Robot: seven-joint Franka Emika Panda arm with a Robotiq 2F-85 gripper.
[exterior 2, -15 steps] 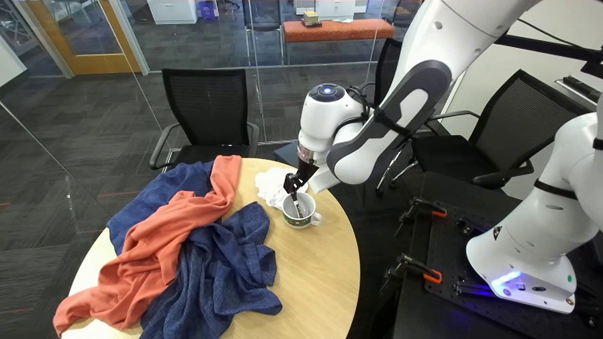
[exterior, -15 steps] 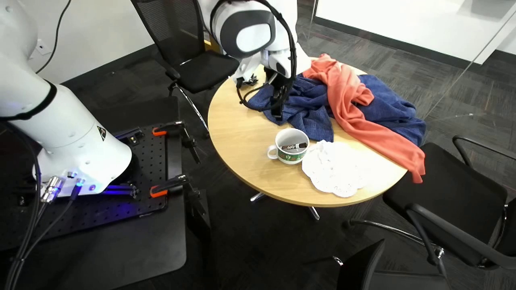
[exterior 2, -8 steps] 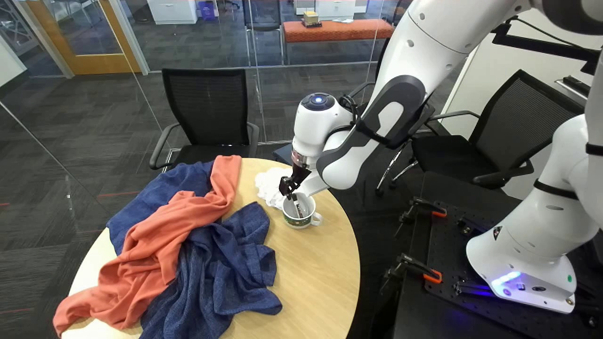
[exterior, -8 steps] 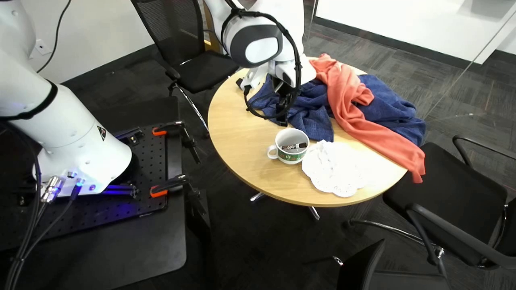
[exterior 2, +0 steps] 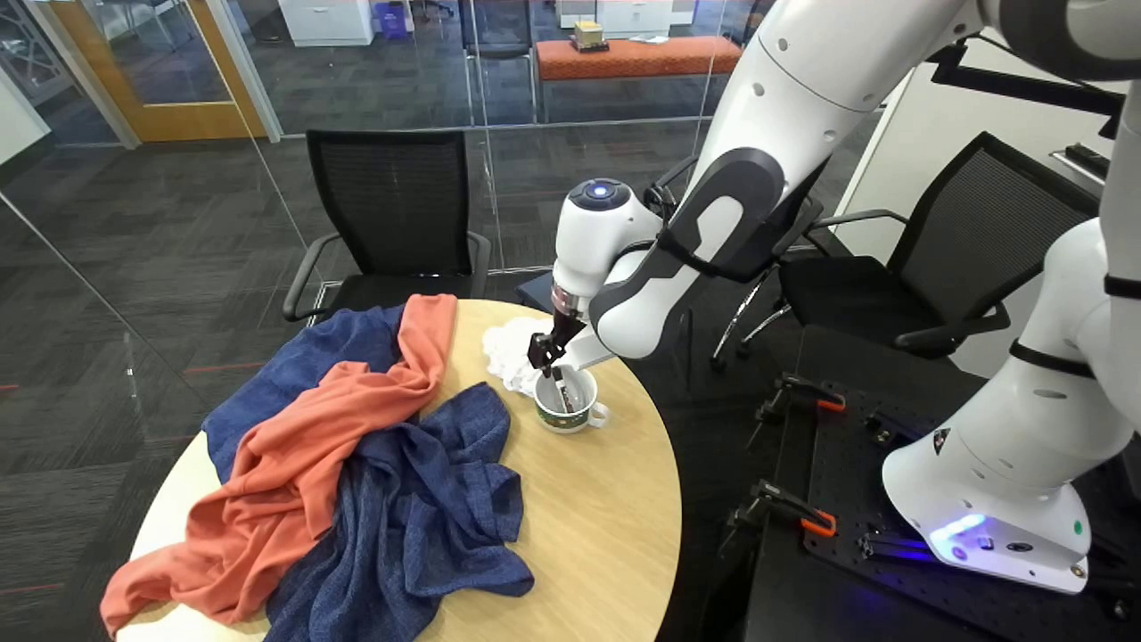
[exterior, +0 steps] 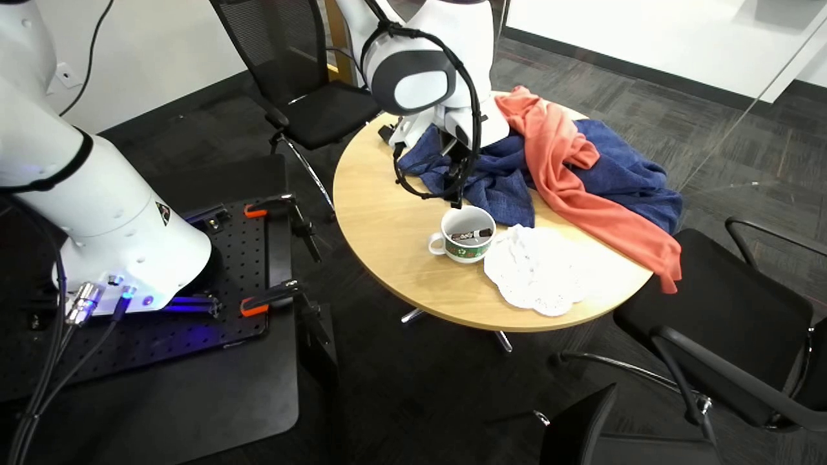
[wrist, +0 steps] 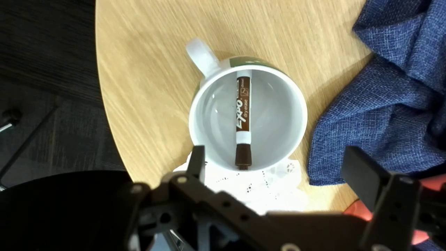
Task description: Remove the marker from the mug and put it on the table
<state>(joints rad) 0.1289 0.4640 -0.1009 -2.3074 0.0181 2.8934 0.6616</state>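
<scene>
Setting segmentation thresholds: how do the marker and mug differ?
Shape: the marker is a thin stick; the mug, a wide handled cup.
Colour: the marker is mostly brown; the mug is mostly white.
Pose: the marker slants inside the mug, which stands upright on the table.
Both show some white.

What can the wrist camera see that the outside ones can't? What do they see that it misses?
Only the wrist view: readable "dry erase" lettering on the marker, and the gripper clearly open.
Only the exterior views: the robot base and clamps.
All share the mug with the marker inside, the table, blue cloth, orange cloth and white cloth.
</scene>
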